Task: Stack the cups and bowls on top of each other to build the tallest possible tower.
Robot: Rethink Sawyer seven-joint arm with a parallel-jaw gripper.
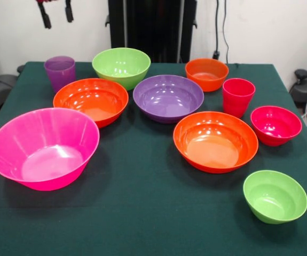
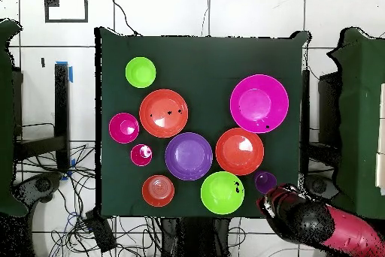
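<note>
Nothing is stacked yet: every bowl sits apart on the green table. My gripper hangs at the frame's upper left, above the purple cup; it is parted. I'd start wide, seating an orange bowl squarely inside the hot pink bowl, cups last.

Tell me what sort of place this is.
Probably a robotics lab: a green-covered table set with bright plastic bowls, the robot's black pedestal behind it, and loose cables across the tiled floor.
</note>
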